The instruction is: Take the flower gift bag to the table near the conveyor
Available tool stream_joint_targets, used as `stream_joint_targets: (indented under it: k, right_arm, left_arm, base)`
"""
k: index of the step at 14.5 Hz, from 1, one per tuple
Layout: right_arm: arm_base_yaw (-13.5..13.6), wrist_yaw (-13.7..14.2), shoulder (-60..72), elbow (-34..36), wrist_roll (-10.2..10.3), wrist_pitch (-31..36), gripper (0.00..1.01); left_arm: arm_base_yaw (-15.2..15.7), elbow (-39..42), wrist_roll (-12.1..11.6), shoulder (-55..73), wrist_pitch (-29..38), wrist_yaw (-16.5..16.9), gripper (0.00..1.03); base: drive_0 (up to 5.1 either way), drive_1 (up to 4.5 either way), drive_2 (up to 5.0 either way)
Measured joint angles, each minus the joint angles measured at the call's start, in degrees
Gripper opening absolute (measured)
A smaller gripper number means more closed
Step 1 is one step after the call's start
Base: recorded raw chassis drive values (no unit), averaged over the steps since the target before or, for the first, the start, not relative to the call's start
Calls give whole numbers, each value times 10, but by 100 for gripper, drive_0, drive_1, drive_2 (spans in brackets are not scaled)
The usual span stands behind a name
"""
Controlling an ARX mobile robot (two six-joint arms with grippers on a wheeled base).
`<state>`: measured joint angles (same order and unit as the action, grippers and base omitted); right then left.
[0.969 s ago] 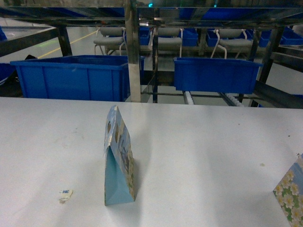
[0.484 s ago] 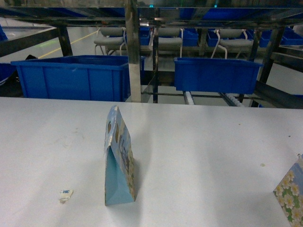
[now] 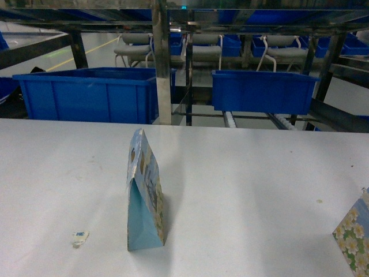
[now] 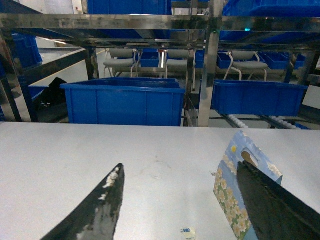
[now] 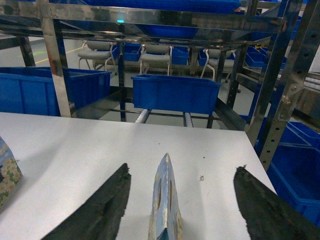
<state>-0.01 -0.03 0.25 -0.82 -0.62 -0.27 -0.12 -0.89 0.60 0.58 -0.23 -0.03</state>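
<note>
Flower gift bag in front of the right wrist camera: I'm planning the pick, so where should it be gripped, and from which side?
Grip the flower gift bag at its pinched upper edge, around the handle cutout. It stands upright and edge-on, thin at the top and wider at the base. The open right gripper already has a finger to either side, so coming straight ahead and closing on the two flat faces looks best.

Upright flower gift bag (image 3: pixel 144 193) on the white table (image 3: pixel 242 184), blue crates (image 3: pixel 89 95) behind.
</note>
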Motion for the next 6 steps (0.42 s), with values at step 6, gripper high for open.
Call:
stream_joint_targets:
  k: [6]
  right_arm:
    - [0,0,0,0,0,0,98]
  left_arm:
    - [0,0,0,0,0,0,98]
  base:
    - [0,0,0]
